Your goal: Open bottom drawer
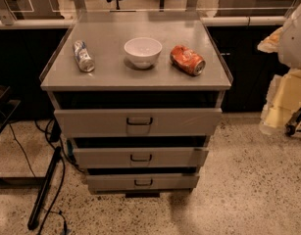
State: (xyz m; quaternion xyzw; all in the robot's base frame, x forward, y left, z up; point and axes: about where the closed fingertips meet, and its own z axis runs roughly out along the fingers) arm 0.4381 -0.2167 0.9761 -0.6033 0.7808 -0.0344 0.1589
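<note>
The grey metal cabinet (135, 77) has three drawer fronts stacked under its top. The bottom drawer (111, 182) is the lowest and narrowest front, just above the floor, with a small dark rectangular pull handle (143, 182) at its middle. A thin dark gap shows above its front, and its inside is hidden. The mid-sized drawer front (106, 157) and the widest top drawer front (91, 122) sit above it. My gripper is in view. A white rounded shape (294, 33) at the right edge may be part of my arm.
On the cabinet top lie a tipped silver-blue can (84, 56), a white bowl (142, 51) and a tipped orange can (188, 59). A black pole and cables (44, 187) lie on the speckled floor at left. My yellowish gripper is at right.
</note>
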